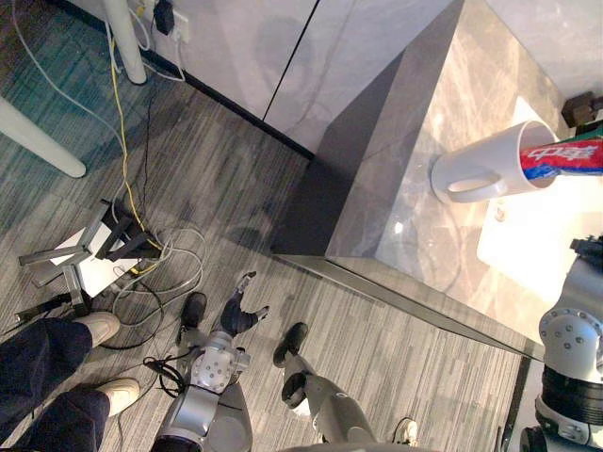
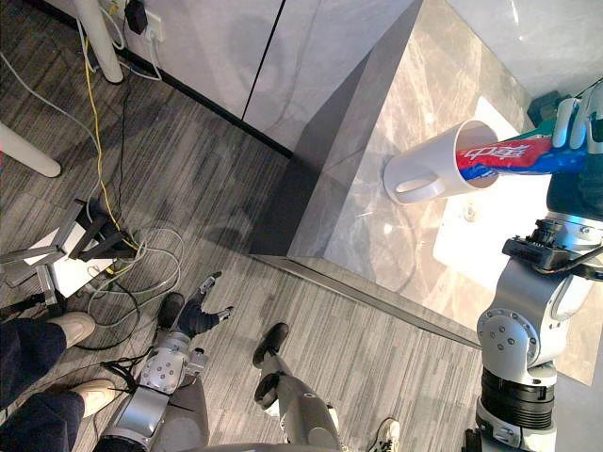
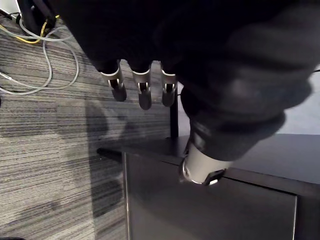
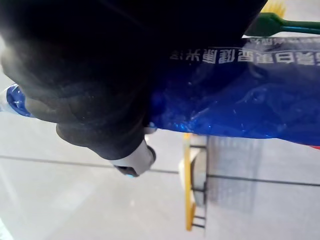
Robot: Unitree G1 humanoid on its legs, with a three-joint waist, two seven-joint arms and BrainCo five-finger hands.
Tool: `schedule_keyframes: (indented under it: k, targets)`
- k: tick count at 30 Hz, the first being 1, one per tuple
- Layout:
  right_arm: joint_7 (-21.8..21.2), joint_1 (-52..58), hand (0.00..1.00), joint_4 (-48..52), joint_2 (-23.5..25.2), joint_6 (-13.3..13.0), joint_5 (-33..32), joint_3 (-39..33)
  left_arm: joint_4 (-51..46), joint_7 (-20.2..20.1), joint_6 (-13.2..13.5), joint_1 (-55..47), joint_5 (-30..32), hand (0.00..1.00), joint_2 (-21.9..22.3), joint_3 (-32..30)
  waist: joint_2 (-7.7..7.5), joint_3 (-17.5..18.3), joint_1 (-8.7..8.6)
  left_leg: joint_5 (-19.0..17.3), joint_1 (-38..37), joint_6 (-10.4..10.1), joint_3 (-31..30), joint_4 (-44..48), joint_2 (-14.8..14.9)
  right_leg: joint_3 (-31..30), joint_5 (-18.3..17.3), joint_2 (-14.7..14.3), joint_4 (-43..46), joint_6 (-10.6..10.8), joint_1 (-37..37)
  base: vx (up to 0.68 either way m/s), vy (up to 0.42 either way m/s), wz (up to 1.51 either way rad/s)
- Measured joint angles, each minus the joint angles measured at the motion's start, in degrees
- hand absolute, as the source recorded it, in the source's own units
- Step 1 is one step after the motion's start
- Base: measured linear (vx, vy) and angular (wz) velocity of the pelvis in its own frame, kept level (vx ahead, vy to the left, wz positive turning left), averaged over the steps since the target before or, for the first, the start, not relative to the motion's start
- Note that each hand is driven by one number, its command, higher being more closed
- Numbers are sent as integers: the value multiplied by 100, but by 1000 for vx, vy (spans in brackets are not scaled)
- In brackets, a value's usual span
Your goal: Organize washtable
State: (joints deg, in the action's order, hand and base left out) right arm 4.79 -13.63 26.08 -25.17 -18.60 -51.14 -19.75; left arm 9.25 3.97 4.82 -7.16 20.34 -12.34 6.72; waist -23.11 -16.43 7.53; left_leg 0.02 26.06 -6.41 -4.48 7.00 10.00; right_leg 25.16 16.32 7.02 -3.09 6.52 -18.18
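Grey striped carpet covers the floor (image 1: 198, 179) at the far left, where a person's dark trouser legs and pale shoes (image 1: 99, 330) stand beside a metal stand (image 1: 85, 250) tangled in white and yellow cables (image 1: 141, 221).

Next comes the left robot hand (image 1: 240, 311), hanging low over the carpet and holding nothing. Its own wrist view adds what the eye views cannot: the fingers (image 3: 142, 92) hang straight in a loose row, spread apart from the thumb (image 3: 200, 172), with the carpet and a dark cabinet top (image 3: 210, 200) past them.

Further right is the grey marble table (image 1: 415, 198). On it rests a white mug (image 1: 485, 160), handle toward the robot, its mouth turned to the right; whether it stands square or tips I cannot tell. A red and blue toothpaste tube (image 2: 513, 155) has one end inside the mug's mouth.

At the right edge, the right eye view shows the right robot hand (image 2: 577, 118), its fingers curled over the tube's outer end. The right wrist view shows the blue of the tube pressed against the hand's dark cover, and also a green toothbrush handle (image 4: 287, 22) beyond the tube.
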Motion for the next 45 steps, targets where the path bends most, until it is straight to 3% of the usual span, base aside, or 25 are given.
schedule_keyframes:
  k: [16, 38, 39, 42, 45]
  targets:
    - [-2, -64, 100, 0, -4, 1, -2, 0, 4, -18, 0, 0, -188, 0, -1, 3, 26, -27, -21, -8, 15, -6, 10, -10, 2, -5, 0, -2, -3, 0, -23, 0, 0, 0]
    - [-5, -56, 100, 1, -5, 126, 5, 11, 35, -23, -2, 165, -283, 0, -5, 59, 86, -334, -11, -7, 233, -8, 5, 38, 3, -1, 7, -4, -7, -8, -215, 19, 28, 0]
    - [-6, -43, 0, 0, -4, 126, 7, 11, 34, -23, -1, 171, -283, 0, -3, 59, 98, -344, -6, -7, 233, -8, 5, 38, 19, 0, 54, -21, -7, -67, -224, 23, 36, -4]
    - [-11, 2, 0, 10, -3, 126, 18, 9, 19, -24, -1, 194, -294, 0, 12, 61, 163, -397, 56, -8, 240, -7, 20, 37, 134, -2, 337, -114, -11, -59, -290, -1, 47, -15]
    - [-70, 115, 0, 21, -3, 137, 20, 7, -38, -23, -1, 209, -293, 0, 35, 61, 163, -396, 115, -7, 250, -6, 18, 37, 120, 5, 358, -102, -14, -83, -300, 6, 49, -3]
